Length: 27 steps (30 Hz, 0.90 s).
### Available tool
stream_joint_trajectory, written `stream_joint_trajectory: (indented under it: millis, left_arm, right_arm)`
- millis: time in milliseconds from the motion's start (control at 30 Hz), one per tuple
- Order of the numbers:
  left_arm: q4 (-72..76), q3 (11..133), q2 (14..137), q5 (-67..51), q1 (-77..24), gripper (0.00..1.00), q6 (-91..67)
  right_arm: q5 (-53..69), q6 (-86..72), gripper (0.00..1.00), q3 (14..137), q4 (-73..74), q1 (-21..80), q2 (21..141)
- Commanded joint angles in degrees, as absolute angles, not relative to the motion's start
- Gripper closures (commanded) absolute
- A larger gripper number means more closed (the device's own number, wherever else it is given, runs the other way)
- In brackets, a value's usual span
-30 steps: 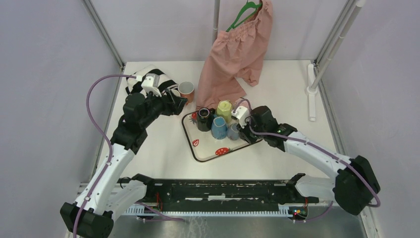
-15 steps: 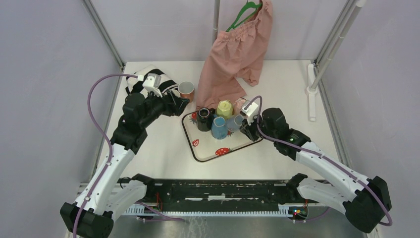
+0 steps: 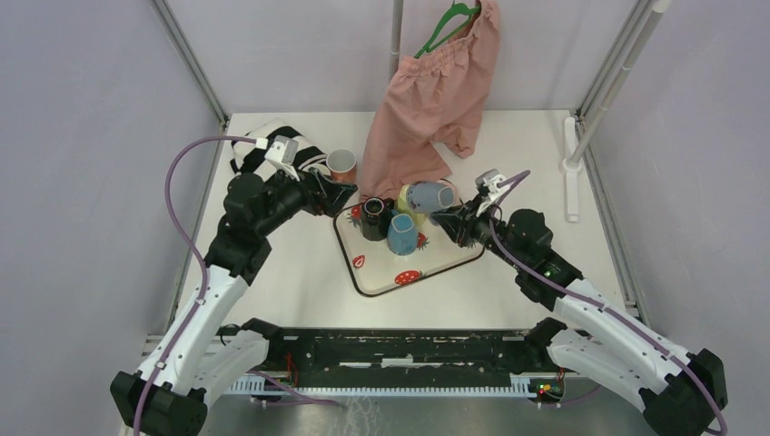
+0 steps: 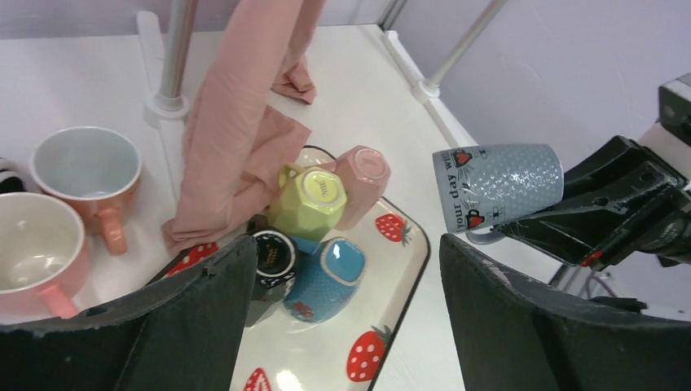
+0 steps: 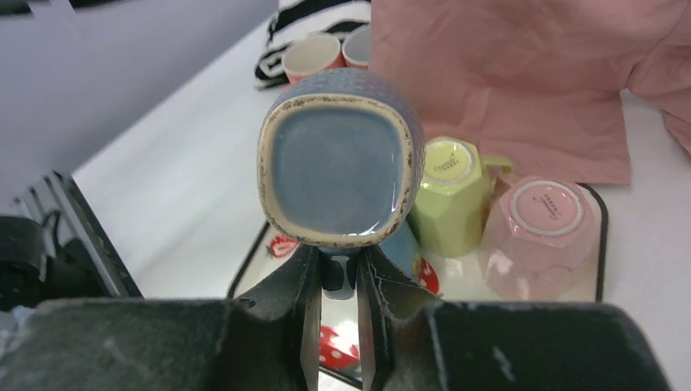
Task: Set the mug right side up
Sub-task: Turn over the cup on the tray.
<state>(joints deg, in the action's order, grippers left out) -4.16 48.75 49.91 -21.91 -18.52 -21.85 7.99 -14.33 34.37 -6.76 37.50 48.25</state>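
While tray (image 3: 440,257) holds four mugs (image 3: 401,234), grey mug (image 3: 429,196) aloft

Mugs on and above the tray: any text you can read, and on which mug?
"HAPPY", beside red hearts, on the grey-blue mug in the right gripper; any further words are unreadable.
Stamp on the yellow mug base: too small to read.
Stamp on the pink mug base: too small to read.
Print on the black mug: blurred.
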Motion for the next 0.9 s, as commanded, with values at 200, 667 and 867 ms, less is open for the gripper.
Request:
stream_joint_trajectory:
  millis: [200, 667, 867]
  left_arm:
    - [8.25, 45.38, 49.83, -28.57, -24.69, 0.13, -29.87]
    - [20.13, 46.11, 54.64, -32.28, -36.34, 0.15, -31.04]
    - [21.57, 49.1, 58.35, -34.44, -40.01, 0.19, -30.07]
  right_arm:
    - [4.96, -32.53, 1.0, 28.85, -35.88, 37.68, 42.41]
    - [9.82, -45.6, 1.0, 18.77, -64.95, 37.7, 41.5]
    - [15.21, -47.33, 1.0, 19.97, -72.07, 37.7, 44.35]
